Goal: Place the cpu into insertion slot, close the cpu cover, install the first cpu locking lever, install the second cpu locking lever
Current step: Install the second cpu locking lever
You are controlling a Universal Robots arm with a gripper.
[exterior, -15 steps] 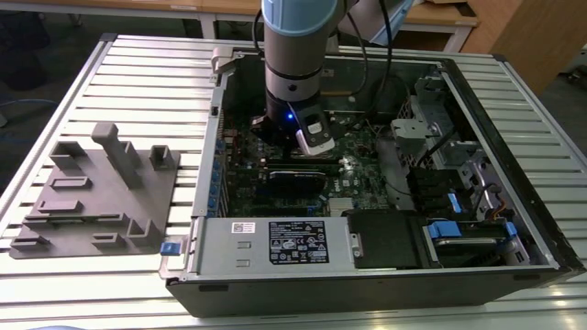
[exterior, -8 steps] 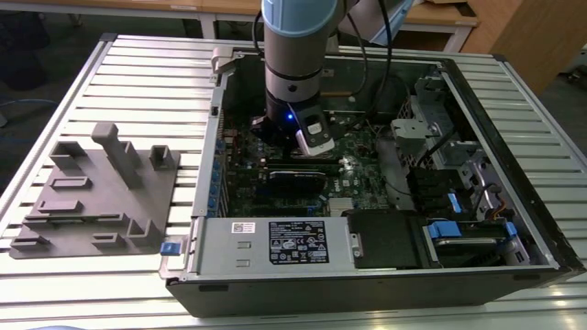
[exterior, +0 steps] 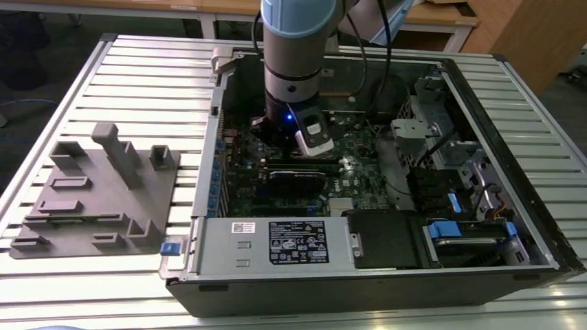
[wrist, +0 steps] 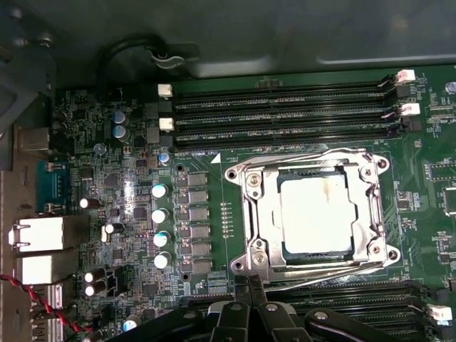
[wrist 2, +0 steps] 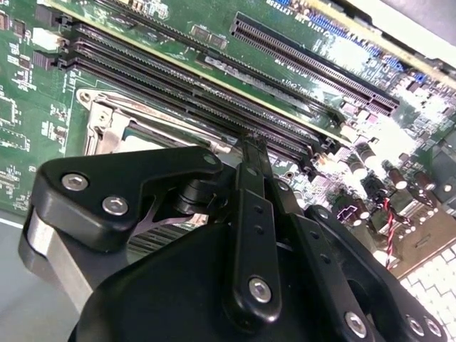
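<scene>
I see open room above the cpu (wrist: 315,214). Long memory slots (wrist: 285,114) hem my gripper (wrist: 249,285) in.

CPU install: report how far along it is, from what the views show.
Done: the cpu sits in the insertion slot, and the cpu cover lies flat around it. In hand: the gripper, fingers together and holding nothing visible, is at the socket's edge by a lever wire. Whether either locking lever is latched can't be told.

Exterior view looked down, from farther off, on the open computer case (exterior: 513,227); both wrist views sat close above its board (wrist: 235,214), sharing the socket area.
</scene>
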